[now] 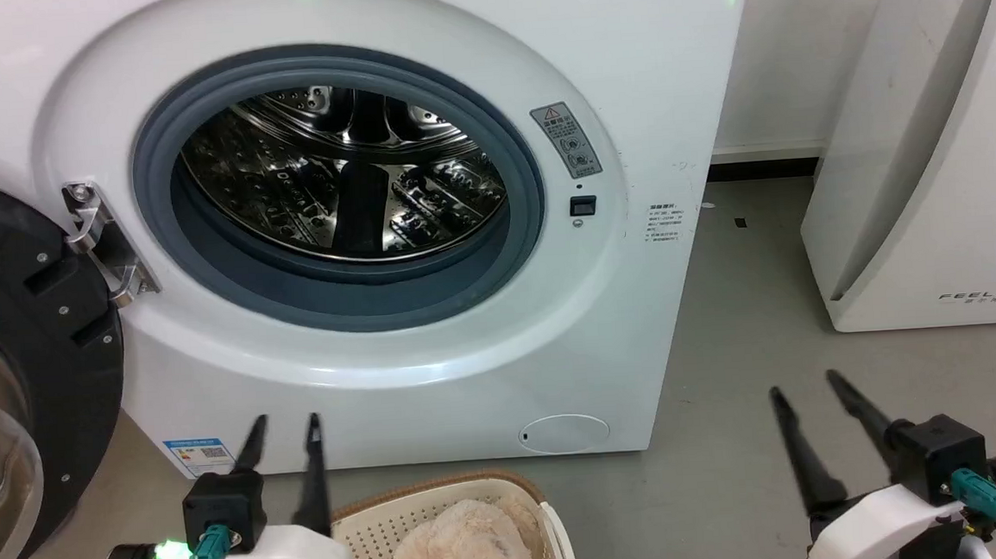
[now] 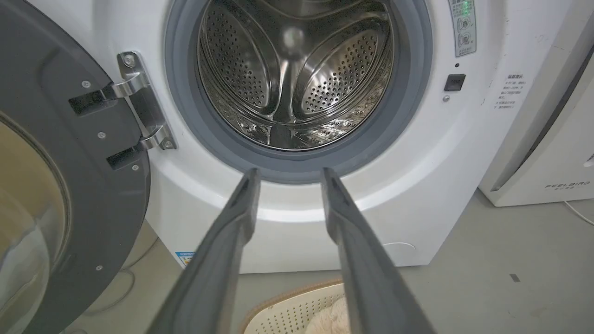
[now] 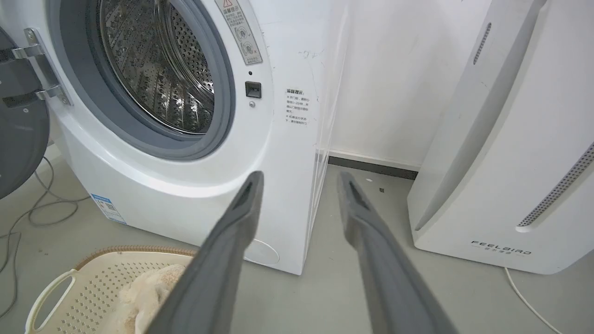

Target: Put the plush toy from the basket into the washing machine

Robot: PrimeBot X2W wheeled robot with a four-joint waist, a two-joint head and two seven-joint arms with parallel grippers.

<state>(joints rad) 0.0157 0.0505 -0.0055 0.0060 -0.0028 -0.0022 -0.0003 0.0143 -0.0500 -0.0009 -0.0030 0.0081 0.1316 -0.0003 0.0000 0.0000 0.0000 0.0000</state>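
toy: the toy (image 1: 458, 550) lay in the basket (image 1: 442, 489) at the bottom middle of the head view, just below the washer (image 1: 638, 305).
feel: it looked soft, light and squashy, with long fluffy fur. i think it would flop and bend, not break.
where to grab: i think the fat middle of its body was best, with a deep pinch. a pinch on the fur tips alone could slip off.
way in: the door (image 1: 26, 343) hung open at the left edge, and the shiny drum (image 1: 345, 176) showed in the round hole at the upper middle.
left gripper: the left gripper (image 1: 287, 420) was at the lower left, next to the basket's left rim in the picture. its fingers stood partly apart, with nothing between them, and touched nothing.
right gripper: the right gripper (image 1: 804, 383) was at the lower right, over the grey floor (image 1: 735, 472), well apart from the basket. its fingers stood a bit wider apart and held nothing.
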